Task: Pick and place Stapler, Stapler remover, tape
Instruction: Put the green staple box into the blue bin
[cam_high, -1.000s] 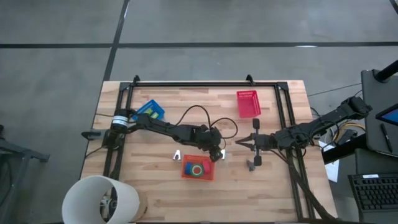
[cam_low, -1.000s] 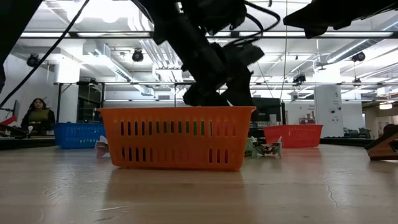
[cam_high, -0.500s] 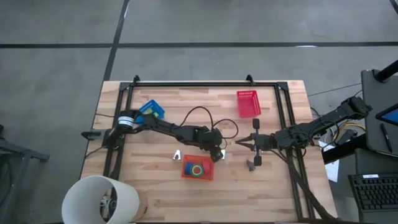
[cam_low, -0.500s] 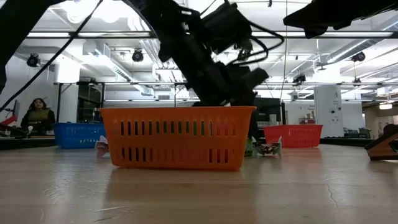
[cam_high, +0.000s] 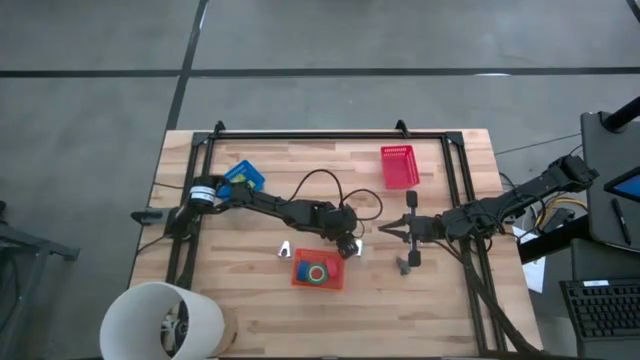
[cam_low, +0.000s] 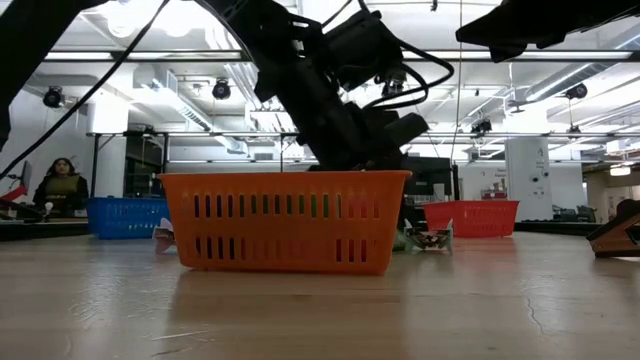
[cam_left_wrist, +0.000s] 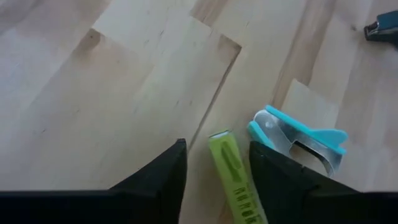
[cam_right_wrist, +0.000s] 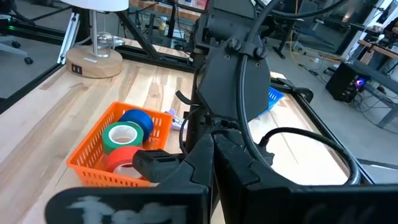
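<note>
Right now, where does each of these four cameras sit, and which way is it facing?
High: overhead, straight down on wooden table; left arm, right arm show.
Low: table height, facing orange plastic basket; left arm above.
Left wrist: down at green stapler between its open jaws.
Right wrist: past its jaws at left arm and the same basket.

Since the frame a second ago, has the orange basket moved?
No. The orange basket sits at the same spot on the table in the high view, and the same against the blue basket in the low view.

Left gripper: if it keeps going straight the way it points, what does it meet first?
Probably the green stapler lying between the left gripper's open fingers; the teal staple remover sits just beside it. Depth is uncertain.
</note>
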